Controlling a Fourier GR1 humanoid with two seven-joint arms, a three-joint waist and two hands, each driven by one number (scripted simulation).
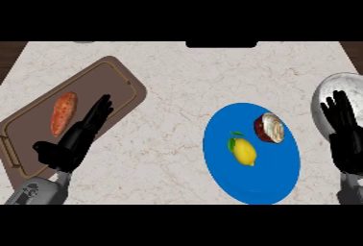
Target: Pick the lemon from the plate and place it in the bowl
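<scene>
Lemon [245, 152] and one cupcake on one blue plate [255, 185], one bowl [333, 91], both hands [71, 139] [345, 129] open, fingers straight.

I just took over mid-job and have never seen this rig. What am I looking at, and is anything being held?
This is the robot's head camera, looking steeply down at a pale marble counter. The left robot hand hovers open over a brown cutting board bearing an orange sweet potato. The right robot hand is open over a shiny metal bowl. Between them, a blue round plate carries the yellow lemon and a white-frosted cupcake. Nothing is held.
</scene>
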